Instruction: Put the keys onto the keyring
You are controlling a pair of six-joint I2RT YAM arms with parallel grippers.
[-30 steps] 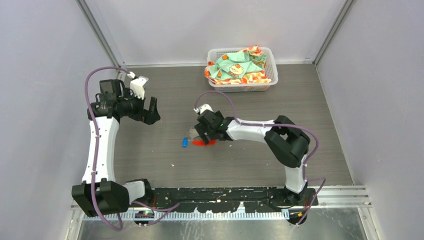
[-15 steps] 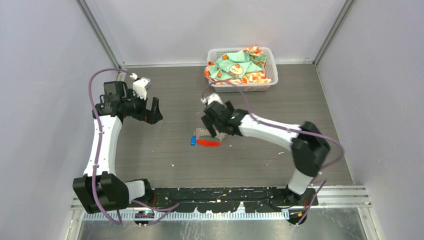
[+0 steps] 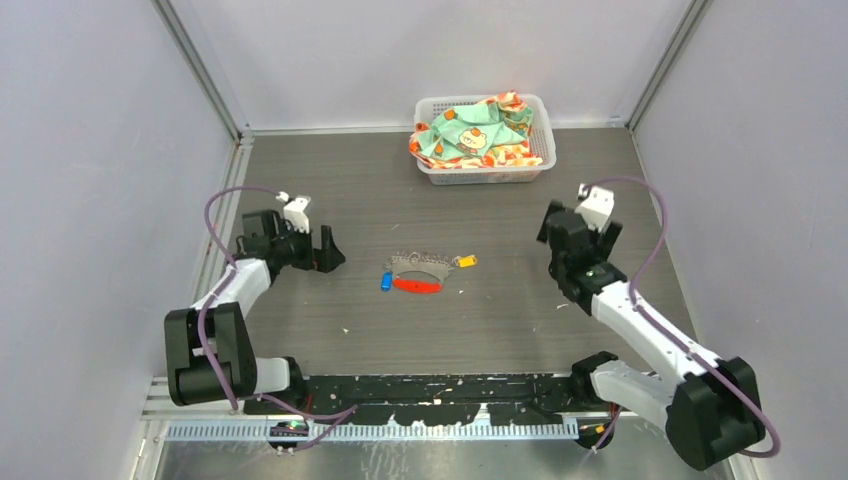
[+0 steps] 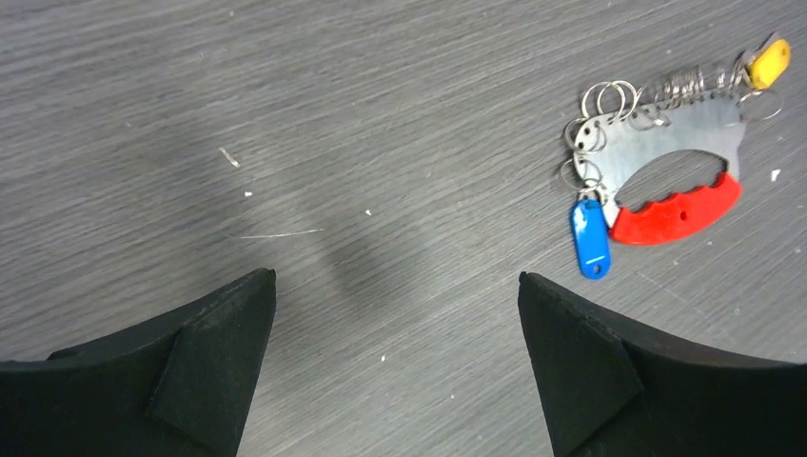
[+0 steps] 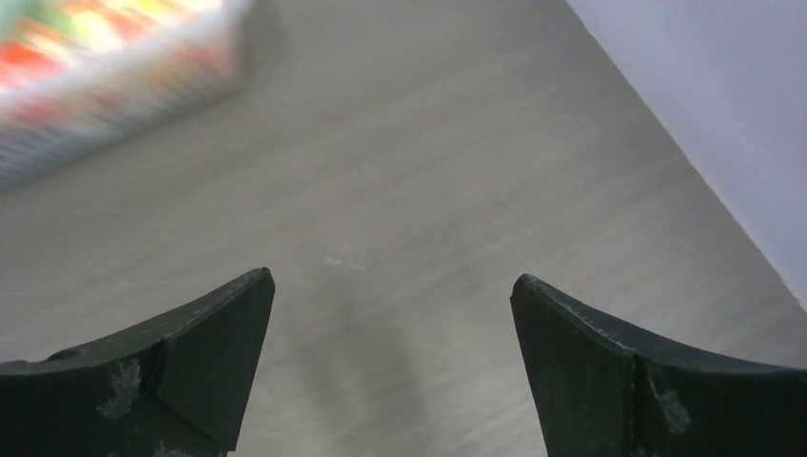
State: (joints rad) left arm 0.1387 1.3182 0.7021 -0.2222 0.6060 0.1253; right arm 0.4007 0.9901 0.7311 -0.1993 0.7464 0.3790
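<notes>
The keyring (image 3: 416, 270) is laid at the middle of the counter (image 3: 500, 320), long axis parallel to the near edge, blue-tagged key (image 3: 386, 282) leftmost, yellow-tagged key (image 3: 466, 262) rightmost, flanked well apart by left claw (image 3: 330, 252) and right claw (image 3: 577, 232), both spread wide and empty, a cloth-filled basket (image 3: 485, 176) being set at the far edge.

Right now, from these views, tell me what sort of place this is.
Probably a robot test cell, not a home: plain pale walls box in a grey table, the left arm and right arm are bolted along its near edge, and the keyring and a basket look like practice props.
</notes>
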